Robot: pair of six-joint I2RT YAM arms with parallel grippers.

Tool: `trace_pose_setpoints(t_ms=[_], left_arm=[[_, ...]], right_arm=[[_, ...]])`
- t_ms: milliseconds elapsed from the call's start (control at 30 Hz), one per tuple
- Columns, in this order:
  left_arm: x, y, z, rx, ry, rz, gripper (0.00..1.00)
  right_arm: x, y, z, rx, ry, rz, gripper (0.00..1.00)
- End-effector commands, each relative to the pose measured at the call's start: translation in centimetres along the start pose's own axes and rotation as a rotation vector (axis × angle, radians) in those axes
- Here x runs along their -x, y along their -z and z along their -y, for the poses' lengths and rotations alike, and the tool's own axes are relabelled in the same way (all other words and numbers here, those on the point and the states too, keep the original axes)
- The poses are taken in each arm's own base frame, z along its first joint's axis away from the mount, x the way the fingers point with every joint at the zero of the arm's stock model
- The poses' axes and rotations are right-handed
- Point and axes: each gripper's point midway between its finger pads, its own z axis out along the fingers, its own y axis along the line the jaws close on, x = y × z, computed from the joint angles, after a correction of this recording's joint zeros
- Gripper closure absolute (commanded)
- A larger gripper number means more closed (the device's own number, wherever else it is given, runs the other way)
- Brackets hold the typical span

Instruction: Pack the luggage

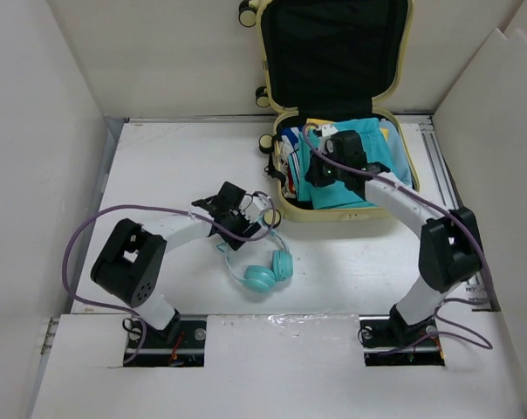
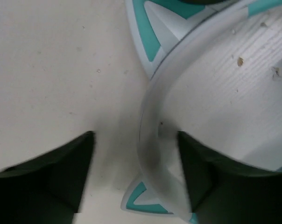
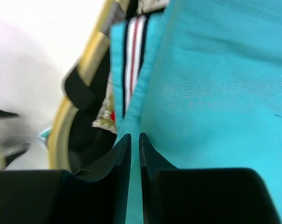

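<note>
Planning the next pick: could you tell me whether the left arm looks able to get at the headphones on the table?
Likely yes: the open left gripper straddles the headband of the headphones, nothing in the way.

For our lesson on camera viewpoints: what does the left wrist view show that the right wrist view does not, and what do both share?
Left wrist only: the headphones' pale headband inside the open left gripper. Right wrist only: the right gripper nearly shut above teal cloth, a striped item, the yellow rim of the luggage. Both: dark gripper fingers and white table.
</note>
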Motion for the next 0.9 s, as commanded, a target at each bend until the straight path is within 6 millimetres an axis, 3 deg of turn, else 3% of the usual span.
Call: trace_pose_setpoints(t_ms=[0, 100, 133, 167, 233, 300, 333, 400, 433, 467, 533, 600, 700, 867], left_arm=[[0.5, -0.7, -0.6, 0.021, -0.009, 0.005, 0.47], [-0.1, -1.5, 0.4, -0.051, -0.041, -0.028, 0.74], [-0.2, -1.5, 0.7, -0.068, -0.039, -0.034, 0.93], [-0.3, -1.7, 1.2, -0.097, -0.049, -0.032, 1.00], [-0.6, -1.4, 1.5, -0.107, -0.049, -0.032, 1.00], [-0.4, -0.8, 1.7, -0.114, -0.050, -0.012, 1.00], [0.2, 0.4, 0.8, -0.089, -0.034, 0.023, 1.00], [2.4, 2.5, 0.0, -0.061, -0.038, 0.105, 1.00], [3.9, 4.9, -0.8, -0.023, -0.039, 0.180, 1.00], [5.7, 6.7, -1.3, 0.004, -0.049, 0.244, 1.00], [7.1, 9.4, -1.6, 0.031, -0.069, 0.305, 1.00], [8.5, 11.7, -1.2, 0.010, -0.062, 0.349, 1.00], [7.8, 12.7, 0.3, -0.059, -0.028, 0.330, 1.00], [8.2, 13.3, 1.4, -0.080, -0.018, 0.342, 1.00]], right_arm=[[6.5, 4.3, -2.1, 0.013, 0.089, 0.170, 0.81], [8.4, 7.1, -2.9, 0.021, 0.102, 0.237, 0.77], [8.8, 8.4, -2.7, 0.014, 0.101, 0.257, 0.75], [8.9, 9.1, -2.9, 0.015, 0.102, 0.263, 0.71], [9.6, 11.0, -2.6, 0.010, 0.109, 0.290, 0.65], [9.6, 12.1, -3.4, 0.041, 0.132, 0.296, 0.37], [9.6, 12.6, -3.8, 0.058, 0.147, 0.297, 0.25], [8.6, 13.0, -4.3, 0.092, 0.185, 0.269, 0.10], [8.1, 12.9, -4.9, 0.112, 0.201, 0.251, 0.08], [6.2, 12.2, -6.2, 0.144, 0.225, 0.201, 0.08], [3.9, 11.1, -7.9, 0.175, 0.221, 0.156, 0.06], [1.5, 9.9, -11.5, 0.270, 0.230, 0.139, 0.05], [0.3, 9.1, -14.6, 0.331, 0.247, 0.158, 0.05], [-1.1, 6.9, -16.4, 0.366, 0.245, 0.123, 0.08]])
